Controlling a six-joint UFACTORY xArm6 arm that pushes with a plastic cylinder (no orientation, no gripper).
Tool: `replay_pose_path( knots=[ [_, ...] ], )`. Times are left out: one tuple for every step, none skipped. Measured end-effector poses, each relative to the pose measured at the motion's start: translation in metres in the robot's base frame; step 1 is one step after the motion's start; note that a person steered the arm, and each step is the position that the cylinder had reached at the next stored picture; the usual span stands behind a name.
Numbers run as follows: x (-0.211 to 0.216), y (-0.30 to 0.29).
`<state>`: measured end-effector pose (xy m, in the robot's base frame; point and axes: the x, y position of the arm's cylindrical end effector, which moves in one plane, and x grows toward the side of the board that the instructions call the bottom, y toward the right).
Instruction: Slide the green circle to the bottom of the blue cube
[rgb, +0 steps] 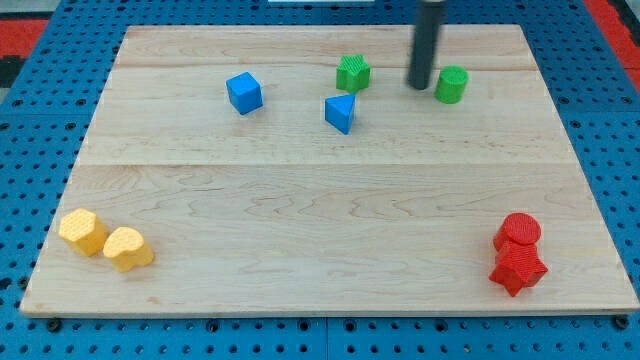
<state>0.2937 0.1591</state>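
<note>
Green circle (452, 84) stands near the wooden board's (320, 250) top edge, just right of my tip (419, 84), apart by a narrow gap. Tip touches no block. Blue cube (244, 92) lies well left.

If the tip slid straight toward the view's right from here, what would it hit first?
My tip would likely meet the green circle first; it sits just to the tip's right at about the same height, though depth is hard to judge.

Green circle (452, 84) and green star-like block (353, 73), ridged; blue cube (244, 92) and blue triangle (340, 113); two yellow blocks (104, 240); two red blocks (518, 254); dark rod, my tip (419, 86); pale wood-grain table (320, 220).
</note>
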Motion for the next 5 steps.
replay_pose_path(
  knots=[
    [-0.036,0.074],
    [-0.013,0.116],
    [0.001,0.063],
    [0.042,0.034],
    [0.056,-0.031]
  ],
)
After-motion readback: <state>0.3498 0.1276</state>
